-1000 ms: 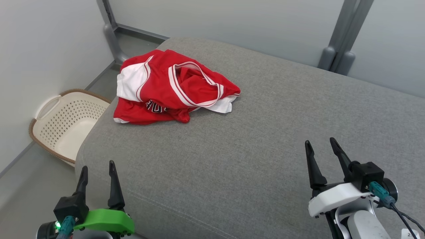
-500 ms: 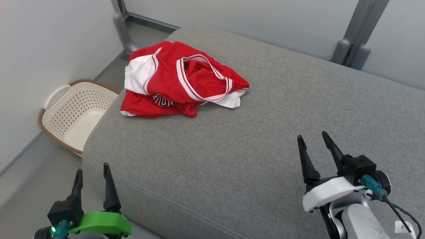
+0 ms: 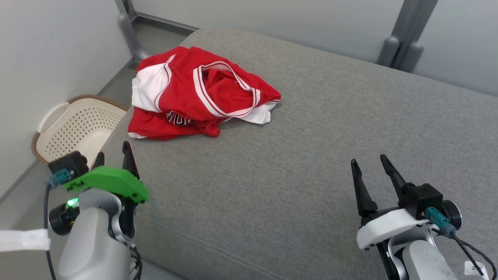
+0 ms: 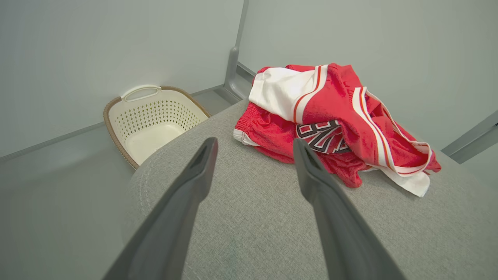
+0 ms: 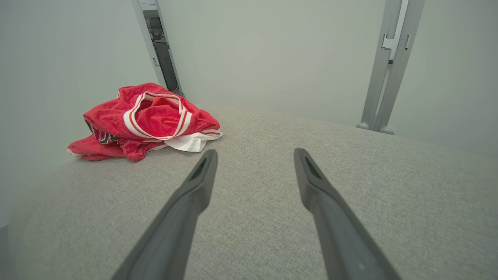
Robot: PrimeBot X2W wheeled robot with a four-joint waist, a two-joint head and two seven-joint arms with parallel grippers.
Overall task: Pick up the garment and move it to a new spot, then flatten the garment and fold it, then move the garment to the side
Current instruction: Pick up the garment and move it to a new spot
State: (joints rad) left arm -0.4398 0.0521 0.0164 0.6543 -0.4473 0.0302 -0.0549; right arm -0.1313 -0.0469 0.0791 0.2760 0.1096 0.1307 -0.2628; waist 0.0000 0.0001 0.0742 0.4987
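Left gripper [image 3: 112, 152] wide, empty, near crumpled red-white mesh jersey [image 3: 202, 93]; right gripper [image 3: 368, 160] wide, empty, well apart. Rounded grey woven cushion [image 3: 280, 182] beneath jersey.

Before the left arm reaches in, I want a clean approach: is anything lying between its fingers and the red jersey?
Nothing visible does. Only bare grey cushion lies between the open left gripper and the red jersey. The cream laundry basket sits on the floor off to the side, out of that path.
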